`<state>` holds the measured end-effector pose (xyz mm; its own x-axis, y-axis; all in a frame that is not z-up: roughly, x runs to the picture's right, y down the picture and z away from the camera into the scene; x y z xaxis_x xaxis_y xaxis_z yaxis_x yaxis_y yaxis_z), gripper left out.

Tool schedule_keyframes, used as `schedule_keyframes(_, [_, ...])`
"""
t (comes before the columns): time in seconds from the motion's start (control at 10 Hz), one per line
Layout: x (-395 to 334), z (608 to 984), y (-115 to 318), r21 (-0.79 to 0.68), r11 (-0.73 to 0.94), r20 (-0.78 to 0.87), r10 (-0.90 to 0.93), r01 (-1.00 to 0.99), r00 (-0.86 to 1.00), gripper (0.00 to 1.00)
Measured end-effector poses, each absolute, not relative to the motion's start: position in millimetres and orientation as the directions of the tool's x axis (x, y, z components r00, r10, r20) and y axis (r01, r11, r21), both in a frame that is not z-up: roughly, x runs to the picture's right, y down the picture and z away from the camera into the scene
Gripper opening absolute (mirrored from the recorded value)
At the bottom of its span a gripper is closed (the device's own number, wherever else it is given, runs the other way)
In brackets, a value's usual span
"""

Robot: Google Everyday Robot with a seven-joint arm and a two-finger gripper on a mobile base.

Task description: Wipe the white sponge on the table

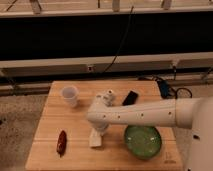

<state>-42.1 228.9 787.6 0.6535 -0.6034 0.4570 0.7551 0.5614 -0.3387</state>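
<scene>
The white sponge (94,138) is a small off-white pad at the front middle of the light-brown wooden table (50,120). My gripper (100,129) is at the end of the white arm that reaches in from the right. It sits directly on top of the sponge, shut on its upper end. The sponge's lower end touches the tabletop. The fingers are mostly hidden under the wrist.
A white cup (69,95) stands at the back left. A small white bottle-like figure (108,96) and a black phone (131,97) are behind the arm. A green bowl (143,141) is right of the sponge. A red-brown object (61,142) lies at the front left.
</scene>
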Motion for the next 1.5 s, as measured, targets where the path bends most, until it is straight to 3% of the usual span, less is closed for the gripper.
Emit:
schedule_keyframes(0.7, [-99.3,788.8,248.7,-0.292,0.442,0.537,-0.658,0.848,0.528,0.00])
schedule_keyframes(1.1, [-64.7,760.8,258.9,-0.311,0.461,0.511,-0.656,0.831,0.555,0.00])
schedule_keyframes(1.5, [-15.8,762.6,251.6,-0.367,0.514,0.454,-0.629,0.776,0.631,0.00])
